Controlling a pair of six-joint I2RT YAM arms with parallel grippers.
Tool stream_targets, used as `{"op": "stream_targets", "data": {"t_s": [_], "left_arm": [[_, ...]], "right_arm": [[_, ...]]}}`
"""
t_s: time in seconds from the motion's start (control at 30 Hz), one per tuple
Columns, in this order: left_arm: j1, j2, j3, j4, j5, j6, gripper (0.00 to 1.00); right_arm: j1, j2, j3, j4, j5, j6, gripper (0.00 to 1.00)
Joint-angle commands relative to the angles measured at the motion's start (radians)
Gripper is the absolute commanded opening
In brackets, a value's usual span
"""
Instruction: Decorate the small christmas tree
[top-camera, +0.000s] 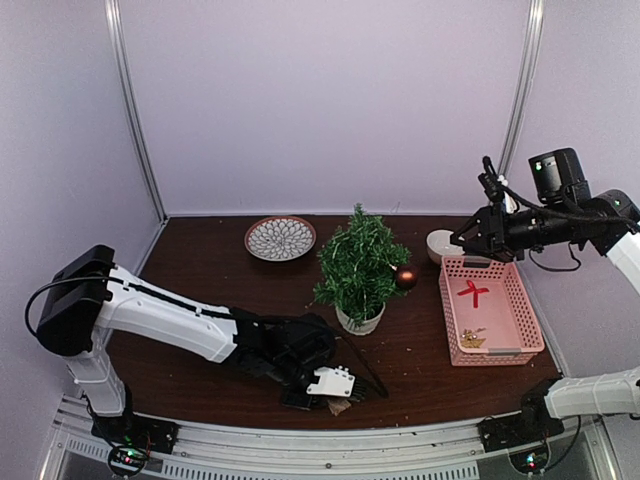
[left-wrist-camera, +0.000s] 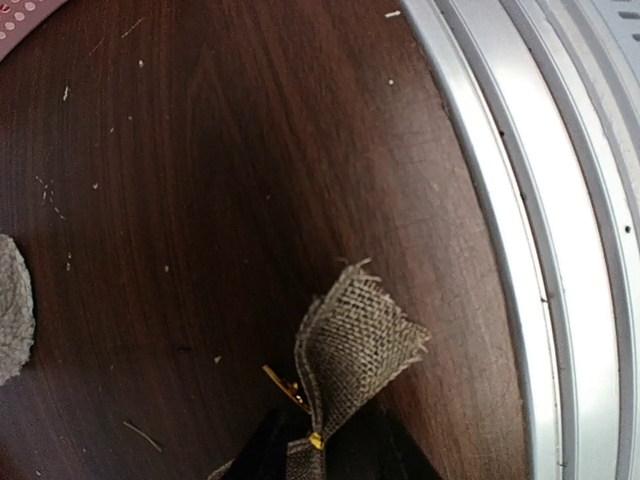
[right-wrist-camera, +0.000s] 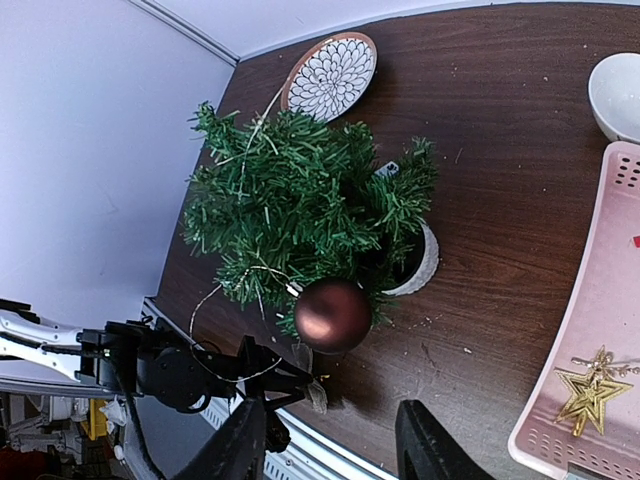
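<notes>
left gripper (top-camera: 330, 392) sits at a burlap bow (left-wrist-camera: 350, 350) in front of the small christmas tree (top-camera: 358, 265); i cannot tell its opening. right gripper (right-wrist-camera: 333, 442), right of the tree, hangs parted, empty.

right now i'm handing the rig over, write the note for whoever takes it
Left gripper: low at the table's near edge, at a burlap bow; grip unclear.
Right gripper: open, empty, raised near the pink basket.
Small christmas tree: upright, mid-table.
Done: one brown bauble hangs on it.
To do: the bow, plus the gold star and red ribbon in the basket.
</notes>
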Motion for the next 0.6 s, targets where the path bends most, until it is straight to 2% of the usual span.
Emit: {"op": "stream_targets", "data": {"t_s": [0.0,0.3,0.57], "left_arm": [[0.023,0.025,0.018,0.007,0.039,0.042,0.31],[0.023,-0.033,-0.080,-0.025,0.103,0.047,0.03],[-0.033,-0.254,-0.222,-0.096,0.058,-0.052,0.00]], "right_arm": [[-0.006,-0.001,0.029,-0.003,0.002,-0.015,0.49],[-0.007,0.004,0.030,-0.008,0.005,-0.022,0.49],[-0.013,0.043,0.049,0.008,-0.016,-0.042,0.48]]}}
